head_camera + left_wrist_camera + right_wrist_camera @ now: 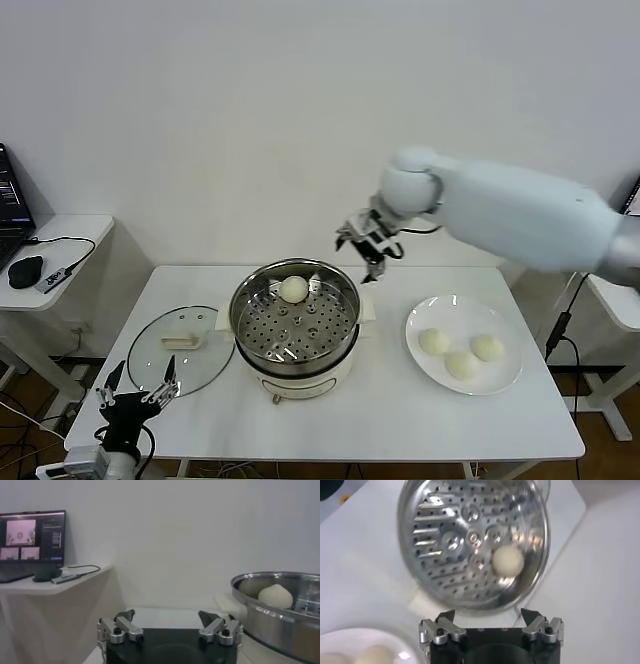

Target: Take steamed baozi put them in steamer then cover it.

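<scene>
one bun in the steamer, three on the plate

white wall and a white table point(400, 420) fill the head view. the steamer point(295, 325) stands at the table's middle, with one steamed baozi point(293, 289) on its perforated tray near the far rim. the cover point(181, 349) lies flat on the table just to the steamer's left, handle up. to the right, a white plate point(420, 350) carries three more buns point(462, 353) close together. the right gripper point(368, 246) hangs above the steamer's far right rim, fingers spread and holding nothing. the left gripper point(138, 393) sits low at the table's near left corner, just in front of the cover, also spread and empty. a side desk point(70, 232) with a laptop point(12, 205) stands further left.

from the left wrist, the left gripper's splayed fingers point(122, 627) show with nothing between them; the steamer's rim point(270, 612) and the bun point(275, 596) inside lie to one side, the laptop point(32, 542) beyond.

from the right wrist, the open right gripper point(490, 622) looks down on the perforated tray point(455, 545) with the bun point(508, 561) on it; the plate's edge point(350, 637) peeks in at a corner.
</scene>
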Robot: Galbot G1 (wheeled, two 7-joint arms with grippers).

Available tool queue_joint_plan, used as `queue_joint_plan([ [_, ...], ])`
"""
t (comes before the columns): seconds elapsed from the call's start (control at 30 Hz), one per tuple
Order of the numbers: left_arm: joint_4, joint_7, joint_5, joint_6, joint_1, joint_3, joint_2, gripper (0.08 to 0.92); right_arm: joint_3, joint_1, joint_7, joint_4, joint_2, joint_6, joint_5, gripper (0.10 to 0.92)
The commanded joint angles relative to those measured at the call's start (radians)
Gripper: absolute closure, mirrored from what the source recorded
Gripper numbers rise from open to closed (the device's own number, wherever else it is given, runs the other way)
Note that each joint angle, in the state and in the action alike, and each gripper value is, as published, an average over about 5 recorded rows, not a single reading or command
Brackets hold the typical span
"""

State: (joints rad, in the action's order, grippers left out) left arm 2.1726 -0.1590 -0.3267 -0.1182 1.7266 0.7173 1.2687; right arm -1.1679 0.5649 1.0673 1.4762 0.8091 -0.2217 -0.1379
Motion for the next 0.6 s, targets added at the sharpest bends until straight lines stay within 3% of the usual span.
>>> queue_joint_plan([
  [0.03,-0.005,0.0,0.001,0.0,-0.001,-0.001,-0.008,0.177,0.138,-0.208,0.012,0.071,-0.289,-0.084,0.067,0.203],
  [0.3,-0.014,0.0,0.006,-0.004,-0.001,0.001,-0.017,0.177,0.307,-0.474,0.01,-0.051,-0.253,-0.065,0.201,0.203],
  [0.6,-0.015,0.001,0.014,-0.006,0.014,0.009,-0.014,0.177,0.352,-0.583,0.005,-0.18,-0.101,-0.058,0.269,0.203],
])
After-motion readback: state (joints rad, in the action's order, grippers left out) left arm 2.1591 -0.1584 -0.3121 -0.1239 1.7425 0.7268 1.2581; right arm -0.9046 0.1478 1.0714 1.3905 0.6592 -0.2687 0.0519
